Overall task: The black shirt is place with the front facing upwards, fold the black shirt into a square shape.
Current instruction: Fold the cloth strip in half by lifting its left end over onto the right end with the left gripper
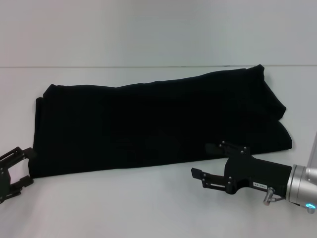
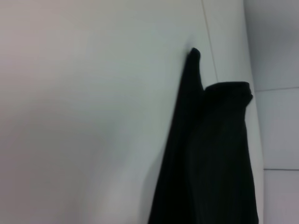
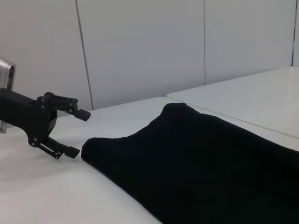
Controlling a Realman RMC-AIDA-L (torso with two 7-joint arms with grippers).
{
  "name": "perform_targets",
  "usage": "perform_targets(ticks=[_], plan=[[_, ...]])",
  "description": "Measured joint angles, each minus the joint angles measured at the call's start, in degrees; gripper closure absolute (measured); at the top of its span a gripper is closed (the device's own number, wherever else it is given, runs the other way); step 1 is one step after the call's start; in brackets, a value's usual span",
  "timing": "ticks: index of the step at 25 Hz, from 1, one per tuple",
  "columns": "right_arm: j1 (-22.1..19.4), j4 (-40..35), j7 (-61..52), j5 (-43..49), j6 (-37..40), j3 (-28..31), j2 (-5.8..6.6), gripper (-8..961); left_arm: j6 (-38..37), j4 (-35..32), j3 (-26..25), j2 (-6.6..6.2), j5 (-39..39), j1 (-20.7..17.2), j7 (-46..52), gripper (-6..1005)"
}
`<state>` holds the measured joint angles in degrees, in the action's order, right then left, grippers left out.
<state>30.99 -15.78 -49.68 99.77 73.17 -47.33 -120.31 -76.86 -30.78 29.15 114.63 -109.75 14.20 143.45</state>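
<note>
The black shirt [image 1: 158,124] lies as a long folded band across the white worktop [image 1: 148,208]. Left hand [image 1: 20,168] at its near-left corner and right hand [image 1: 210,161] at its near edge are both released, empty. Uneven grasps risk a skewed fold.

White table [image 1: 148,208] (seamed) against a pale panelled wall [image 3: 140,46].

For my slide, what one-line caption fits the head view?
Black shirt folded into a long band on a white table, open left end effector and right end effector at its near edge.
</note>
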Motion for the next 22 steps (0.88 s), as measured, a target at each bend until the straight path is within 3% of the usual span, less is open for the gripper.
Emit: perform_targets(ticks=[22], plan=[[0.18, 0.14, 0.02, -0.64, -0.57, -0.01, 0.00, 118, 3.15, 0.02, 0.09, 0.11, -1.39, 1.52, 1.83, 101]])
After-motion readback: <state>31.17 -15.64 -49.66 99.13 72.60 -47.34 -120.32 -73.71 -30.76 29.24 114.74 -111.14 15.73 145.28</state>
